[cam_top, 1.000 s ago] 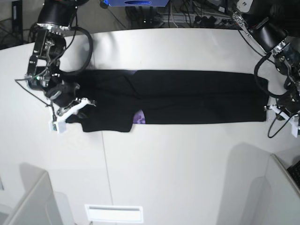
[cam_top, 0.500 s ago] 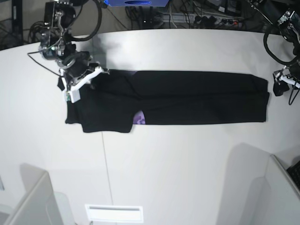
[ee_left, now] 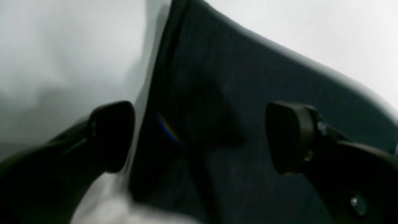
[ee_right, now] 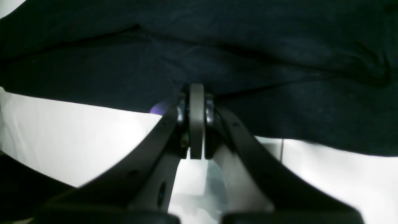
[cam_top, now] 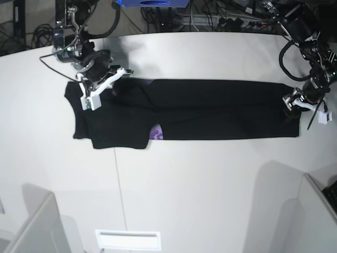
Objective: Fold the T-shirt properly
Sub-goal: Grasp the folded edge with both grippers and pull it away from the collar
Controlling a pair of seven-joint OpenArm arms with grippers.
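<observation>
Lying flat on the white tabletop [cam_top: 210,179], the T-shirt [cam_top: 210,108] makes a long black strip that runs from side to side in the base view. It has been folded narrow along its length. One short sleeve sticks out toward the near edge at the end by the right hand. A little bit of purple print [cam_top: 156,133] peeks out from under the fold there.

The right hand [cam_top: 100,84] is at that sleeve end, well above the far corner of the shirt. Its two fingers are pressed tight together. In the right wrist view the black cloth lies flat well below the fingertips, and the hand is holding nothing.

The left hand [cam_top: 295,101] is at the other end of the strip. In the left wrist view its two black fingers [ee_left: 113,133] are spread wide apart. The edge of the shirt lies below and between them, and the hand is let go, holding nothing.
</observation>
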